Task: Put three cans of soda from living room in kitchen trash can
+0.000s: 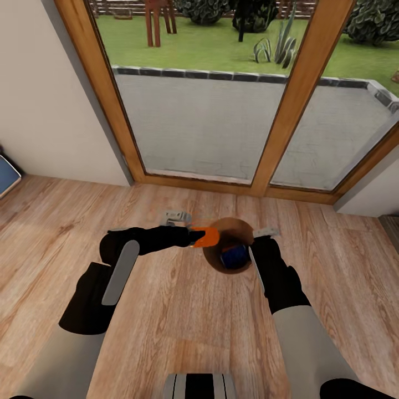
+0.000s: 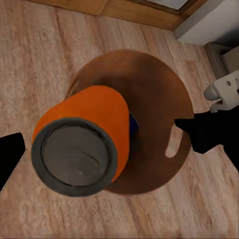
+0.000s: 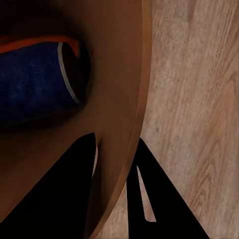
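Having released an orange can [image 1: 208, 237] at the bin's [image 1: 242, 270] 9 o'clock rim, left end effector [image 1: 195, 237] is open; right end effector [image 3: 115, 172] pinches the wall.

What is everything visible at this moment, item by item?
Orange soda can: one, bright orange with a grey end, let go at the bin's rim.
Blue soda can: one, dark blue, lying inside the bin; an orange strip shows behind it in the right wrist view.
Trash bin: one, orange-brown inside, over the plank floor.
Glass doors: wood-framed, beyond the floor, patio and lawn outside.
Plank floor: light wood.
Left gripper: black, open, clear of the orange can.
Right gripper: black, clamped over the bin's wall.
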Controlling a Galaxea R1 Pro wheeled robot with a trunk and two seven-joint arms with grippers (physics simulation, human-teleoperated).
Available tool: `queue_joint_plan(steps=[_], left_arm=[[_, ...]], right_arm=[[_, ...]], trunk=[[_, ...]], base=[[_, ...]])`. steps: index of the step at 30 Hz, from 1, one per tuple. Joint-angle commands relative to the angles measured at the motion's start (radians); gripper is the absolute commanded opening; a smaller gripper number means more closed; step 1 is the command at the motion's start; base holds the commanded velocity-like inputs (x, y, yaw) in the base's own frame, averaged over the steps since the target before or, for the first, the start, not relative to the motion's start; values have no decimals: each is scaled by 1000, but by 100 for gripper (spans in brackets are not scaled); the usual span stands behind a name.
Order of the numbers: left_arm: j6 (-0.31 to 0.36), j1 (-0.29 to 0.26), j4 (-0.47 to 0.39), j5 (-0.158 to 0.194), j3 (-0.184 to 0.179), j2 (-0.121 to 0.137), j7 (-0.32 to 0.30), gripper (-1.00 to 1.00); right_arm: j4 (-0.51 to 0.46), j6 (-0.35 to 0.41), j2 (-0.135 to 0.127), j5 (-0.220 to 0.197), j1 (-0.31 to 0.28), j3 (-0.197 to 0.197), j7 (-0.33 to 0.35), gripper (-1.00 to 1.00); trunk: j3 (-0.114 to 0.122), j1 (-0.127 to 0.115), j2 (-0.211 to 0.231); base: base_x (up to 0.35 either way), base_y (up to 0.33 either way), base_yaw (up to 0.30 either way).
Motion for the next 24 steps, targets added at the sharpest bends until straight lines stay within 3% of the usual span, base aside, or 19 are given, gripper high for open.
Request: queue_joint_plan(steps=[1, 24], left_arm=[[0, 0, 0, 0, -1, 0, 0, 100], [0, 1, 1, -1, -4, 1, 7, 100]], right_arm=[[0, 0, 0, 0, 0, 0, 3, -100], [0, 0, 0, 0, 1, 0, 3, -100]], trunk=[[0, 0, 0], [0, 0, 0]], base=[[0, 0, 0], [0, 0, 0]])
